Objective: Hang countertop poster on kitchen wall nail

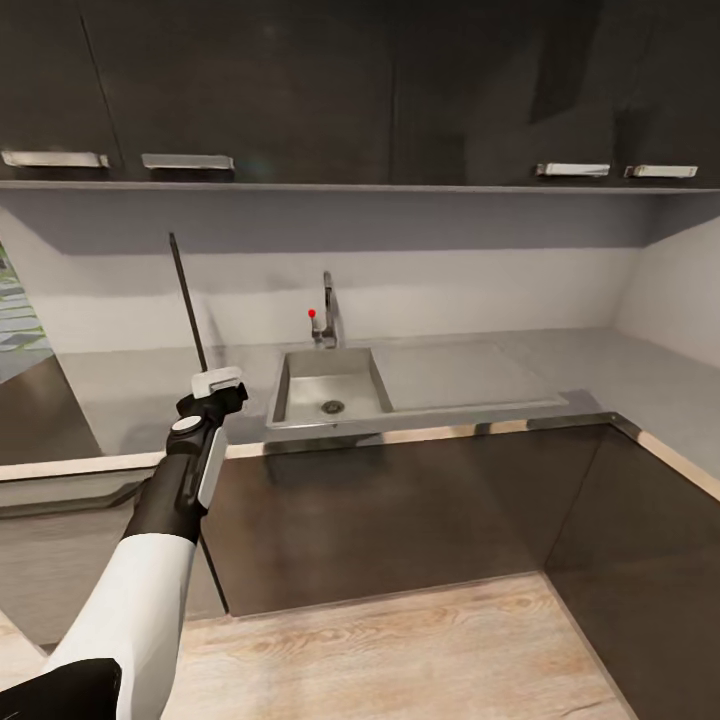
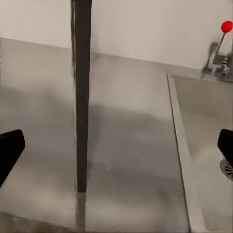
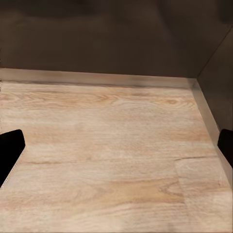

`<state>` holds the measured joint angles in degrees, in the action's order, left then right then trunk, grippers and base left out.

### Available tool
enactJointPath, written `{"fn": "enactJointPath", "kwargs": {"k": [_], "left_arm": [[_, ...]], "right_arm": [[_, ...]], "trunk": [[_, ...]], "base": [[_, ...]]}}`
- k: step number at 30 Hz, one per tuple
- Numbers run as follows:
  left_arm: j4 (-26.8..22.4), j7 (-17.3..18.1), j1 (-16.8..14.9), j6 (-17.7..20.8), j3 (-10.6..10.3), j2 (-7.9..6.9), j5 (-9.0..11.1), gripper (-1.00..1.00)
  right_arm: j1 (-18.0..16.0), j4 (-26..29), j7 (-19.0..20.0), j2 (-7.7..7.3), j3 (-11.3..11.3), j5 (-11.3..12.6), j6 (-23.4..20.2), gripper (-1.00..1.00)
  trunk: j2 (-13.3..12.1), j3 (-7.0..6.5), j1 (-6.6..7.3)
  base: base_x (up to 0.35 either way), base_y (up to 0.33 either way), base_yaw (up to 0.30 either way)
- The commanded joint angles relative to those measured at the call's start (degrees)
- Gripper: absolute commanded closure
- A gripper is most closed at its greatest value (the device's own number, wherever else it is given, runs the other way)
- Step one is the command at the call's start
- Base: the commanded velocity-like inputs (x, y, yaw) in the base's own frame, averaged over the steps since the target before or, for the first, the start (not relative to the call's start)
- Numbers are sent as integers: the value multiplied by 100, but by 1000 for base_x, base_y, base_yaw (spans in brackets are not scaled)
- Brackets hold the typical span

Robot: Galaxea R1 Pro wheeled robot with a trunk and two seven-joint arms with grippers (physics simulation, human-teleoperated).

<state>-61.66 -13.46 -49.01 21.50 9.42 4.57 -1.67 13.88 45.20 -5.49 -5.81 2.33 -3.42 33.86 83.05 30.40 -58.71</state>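
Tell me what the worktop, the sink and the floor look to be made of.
Worktop: smooth matte grey, perhaps laminate or stone; even tone, soft shadows, no grain.
Sink: brushed steel by its look; pale metallic sheen, round drain.
Floor: light wood planks or wood-look laminate; grain lines and board seams show.

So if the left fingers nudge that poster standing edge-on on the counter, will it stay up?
Probably not. The poster shows as a thin dark sliver standing upright on the kitchen countertop, so a sideways nudge would likely tip it. Its straight edge suggests it is stiff, not floppy.
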Motion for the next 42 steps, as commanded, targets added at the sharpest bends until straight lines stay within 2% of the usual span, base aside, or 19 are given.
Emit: {"fn": "enactJointPath", "kwargs": {"k": [1,5,11,18,42], "left_arm": [[-7,-4,-3,31,11,2,-17,-100],[-5,-9,-3,30,22,-20,-17,-100],[-10,-14,-3,30,31,-139,-17,-100],[-5,-15,-3,30,33,-180,-17,-100],[-10,-17,-3,30,28,-185,-17,-100]], "right_arm": [[1,7,-57,-5,22,-36,-2,-100],[1,7,-57,-3,22,-36,-2,-100],[1,7,-57,0,22,-41,-2,-100],[1,7,-54,1,22,-42,-2,-100],[1,-1,-50,1,22,-44,-2,-100]], "trunk": [[3,5,-2],[3,5,-2],[3,5,-2],[3,5,-2],[3,5,-2]], "base": [[125,105,0],[74,62,0],[31,24,0],[146,114,0],[60,8,0]]}}
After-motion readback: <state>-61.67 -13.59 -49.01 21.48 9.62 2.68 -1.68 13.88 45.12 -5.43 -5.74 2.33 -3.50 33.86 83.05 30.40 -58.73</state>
